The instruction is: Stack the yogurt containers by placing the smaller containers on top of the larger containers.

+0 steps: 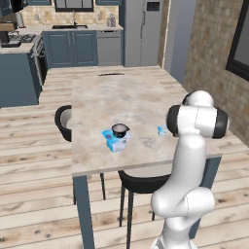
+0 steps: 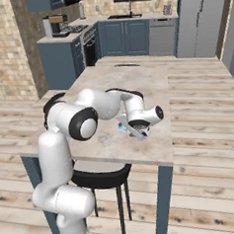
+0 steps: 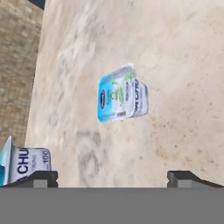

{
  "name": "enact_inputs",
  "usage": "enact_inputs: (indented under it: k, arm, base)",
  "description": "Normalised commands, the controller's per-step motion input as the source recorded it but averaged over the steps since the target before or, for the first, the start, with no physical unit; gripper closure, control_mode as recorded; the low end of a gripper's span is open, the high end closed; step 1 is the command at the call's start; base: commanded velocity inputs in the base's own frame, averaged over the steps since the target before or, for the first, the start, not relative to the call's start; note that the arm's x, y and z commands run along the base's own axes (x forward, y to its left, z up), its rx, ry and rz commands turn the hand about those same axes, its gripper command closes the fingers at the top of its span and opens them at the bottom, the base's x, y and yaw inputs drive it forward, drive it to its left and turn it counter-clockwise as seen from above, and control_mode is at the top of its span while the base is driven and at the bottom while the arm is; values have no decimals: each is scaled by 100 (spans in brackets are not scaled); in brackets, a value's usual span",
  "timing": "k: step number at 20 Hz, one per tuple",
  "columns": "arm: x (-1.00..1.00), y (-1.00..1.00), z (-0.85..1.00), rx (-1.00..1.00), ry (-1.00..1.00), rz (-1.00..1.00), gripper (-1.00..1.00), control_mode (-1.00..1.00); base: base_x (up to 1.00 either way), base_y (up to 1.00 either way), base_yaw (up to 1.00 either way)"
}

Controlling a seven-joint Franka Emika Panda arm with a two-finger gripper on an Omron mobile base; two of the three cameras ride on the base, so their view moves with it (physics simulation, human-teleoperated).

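Note:
The tiny light-blue cup point(image 3: 120, 94) stands alone on the marble table point(image 3: 183, 52), ahead of and between my open fingertips point(image 3: 43, 177). My gripper point(image 3: 113, 179) hovers above it, holding nothing. The same tiny cup point(image 1: 162, 130) sits just left of my arm near the table's right side, and it peeks out beside the gripper point(image 2: 138, 132) in the right base view point(image 2: 122, 128). The wide light-blue rectangular tub point(image 1: 114, 142) lies further left, and the dark round cup point(image 1: 120, 130) appears to rest on top of it. A corner of that tub point(image 3: 28, 164) shows at the lower left.
A black chair point(image 1: 63, 121) stands at the table's left side and another point(image 1: 143, 182) is tucked under its near edge. The table's near edge point(image 1: 121, 168) runs close to the tubs. Kitchen cabinets point(image 1: 73, 48) line the far wall.

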Motion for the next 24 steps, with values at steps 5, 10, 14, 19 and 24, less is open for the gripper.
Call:
enact_inputs:
  k: [5,10,14,19,24]
  arm:
    - [30,0,-5,0,0,2,-100,-100]
    - [28,0,-1,0,0,1,-100,-100]
    - [22,0,-2,0,0,0,-100,-100]
    - [24,0,-6,0,5,0,-100,-100]
    - [22,0,-8,0,8,0,-100,-100]
  base:
    - [0,0,0]
    - [0,0,0]
    - [0,0,0]
    - [0,0,0]
    - [0,0,0]
